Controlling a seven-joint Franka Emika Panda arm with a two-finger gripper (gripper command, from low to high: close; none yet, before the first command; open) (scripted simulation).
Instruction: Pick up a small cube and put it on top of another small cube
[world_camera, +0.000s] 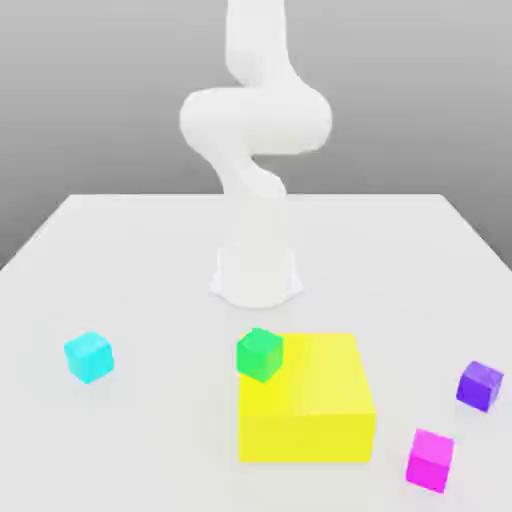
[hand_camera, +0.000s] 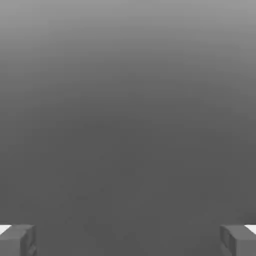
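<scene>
Clock read on the exterior view, 12 at the far side.

Hand (hand_camera: 128, 241): open, its two fingers (hand_camera: 19, 241) well apart at about 5 and 7 o'clock in the hand view, plain grey backdrop (hand_camera: 128, 125) between them. Grip empty.

Small cyan cube (world_camera: 89, 357): on the table (world_camera: 160, 430), out at about 8 o'clock from the arm's base (world_camera: 257, 275). Well apart from the hand and outside its grip; exact bearing from hand to cube cannot be told from these views. Cube stands alone on bare tabletop, turned so that a corner points roughly toward 6.

White arm (world_camera: 256, 120): rises from its base near the middle of the table, bends midway, and runs up past the 12 o'clock edge.

Big yellow block (world_camera: 305, 435): at about 5 o'clock from the base, and around 3 o'clock from the cyan cube, well apart from it. Small green cube (world_camera: 260, 354): seems to sit on the block's top, toward its 10 to 11 o'clock corner; contact hard to judge.

Magenta cube (world_camera: 430, 460): on the table, 4 o'clock from the block. Purple cube (world_camera: 480, 386): also on the table, 1 o'clock from the magenta.
</scene>
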